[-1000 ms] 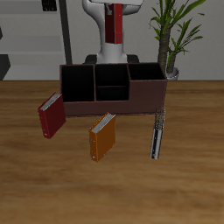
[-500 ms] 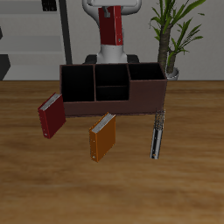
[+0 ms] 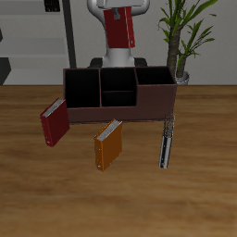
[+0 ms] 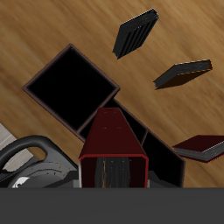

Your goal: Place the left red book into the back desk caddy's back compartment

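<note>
My gripper is shut on the bright red book and holds it in the air above and behind the maroon-brown desk caddy. The book hangs slightly tilted, its lower end over the rear of the caddy's middle section. The small back compartment is open and dark inside. In the wrist view the red book fills the middle and hides the middle cells. One large black side cell of the caddy shows beside it. One of my fingers shows against the book's cover.
On the table in front of the caddy lie a darker crimson book, an orange book and a thin dark book. A potted plant stands behind the caddy's end. The robot base is close behind the caddy.
The held red book has turned and tilted a little, showing more of its cover. It stays above the caddy's rear. Nothing on the table has moved.
</note>
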